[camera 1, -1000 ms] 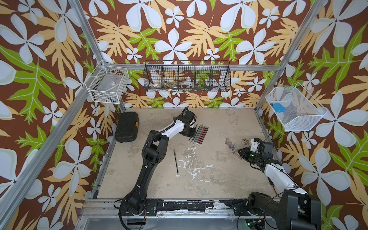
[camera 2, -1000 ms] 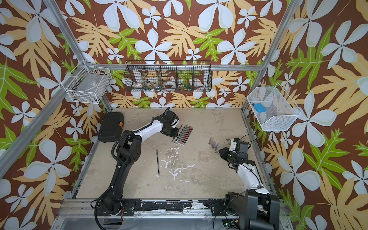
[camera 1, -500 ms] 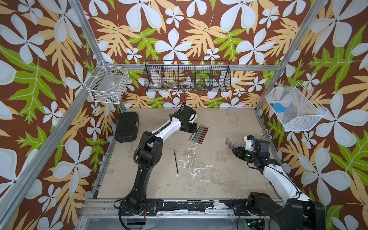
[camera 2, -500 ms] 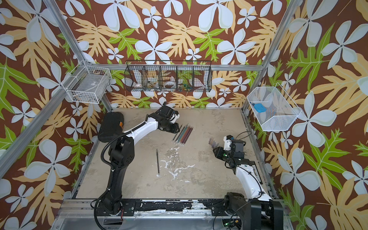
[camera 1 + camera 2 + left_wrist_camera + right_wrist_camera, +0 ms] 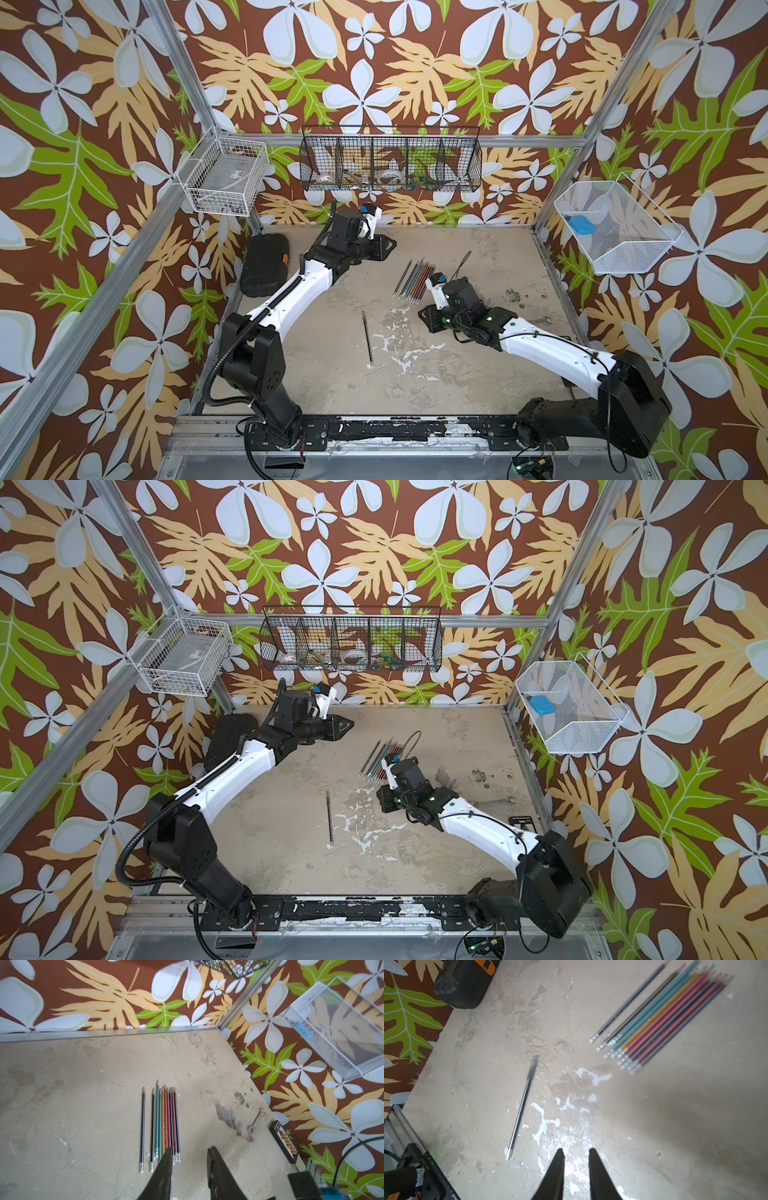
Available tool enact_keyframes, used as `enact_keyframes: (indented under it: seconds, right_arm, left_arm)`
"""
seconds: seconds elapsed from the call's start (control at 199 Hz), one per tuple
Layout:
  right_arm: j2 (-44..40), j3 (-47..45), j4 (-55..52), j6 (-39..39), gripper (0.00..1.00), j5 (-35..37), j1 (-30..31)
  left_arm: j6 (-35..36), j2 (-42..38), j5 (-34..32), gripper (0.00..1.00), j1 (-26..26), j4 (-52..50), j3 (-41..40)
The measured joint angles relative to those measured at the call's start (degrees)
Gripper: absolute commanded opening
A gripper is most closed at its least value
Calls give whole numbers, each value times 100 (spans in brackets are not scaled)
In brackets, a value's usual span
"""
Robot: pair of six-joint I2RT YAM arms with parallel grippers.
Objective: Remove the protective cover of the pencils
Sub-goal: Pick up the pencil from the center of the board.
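Black fingers of the left gripper (image 5: 190, 1149) stand a little apart with nothing between them; it hangs near the back of the table (image 5: 457, 374), clear of every object. The right gripper (image 5: 576, 1151) is likewise slightly parted and holds nothing, its tips above a patch of white flecks on the tabletop. Beyond the right gripper, the pencils (image 5: 664, 1014) lie flat in a tight row near the middle of the table, black, teal, yellow, red and pink, their silvery eraser ends toward the front and their sharpened points bare and toward the back wall. One dark pencil of the row lies slightly off from the rest. In both top views the right wrist sits just beside the row's eraser ends, while the left gripper is well apart from it. A lone pencil (image 5: 522, 1107) lies by itself nearer the front, between the two arms. Toward the right wall, a line of small clear caps (image 5: 228, 1116) rests on the table just beside a wrench (image 5: 256, 1119). A black case (image 5: 266, 266) lies at the left edge.
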Motion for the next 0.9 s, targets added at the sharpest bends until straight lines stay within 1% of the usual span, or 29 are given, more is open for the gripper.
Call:
enact_keyframes:
  seconds: [0.08, 0.236, 0.382, 0.507, 0.582, 0.633, 0.708, 0.904]
  right_arm:
    - [678, 660, -127, 107, 24, 361, 365]
    - [2282, 2280, -623, 361, 24, 1058, 957]
    - [3421, 3460, -1062, 518, 26, 1351, 1213]
    - [3941, 4004, -1349, 612, 28, 1364, 1261]
    - [4135, 4227, -1421, 610, 33, 1351, 1276]
    - [4260, 4365, -1480, 599, 34, 1314, 1294]
    - [4446, 4568, -1567, 568, 34, 1200, 1320]
    - [4900, 5045, -1808, 527, 30, 1209, 1384]
  left_arm:
    - [-138, -142, 61, 31, 98, 249, -55]
    - [-186, -319, 57, 31, 164, 435, -151]
    - [-184, -431, -85, 31, 210, 452, -170]
    - [-186, -420, -140, 31, 306, 448, -168]
    - [-232, -411, -146, 31, 358, 450, -168]
    - [-275, -409, -144, 31, 382, 455, -177]
    - [-295, -411, -109, 31, 404, 496, -214]
    - [-337, -411, -61, 30, 409, 555, -243]
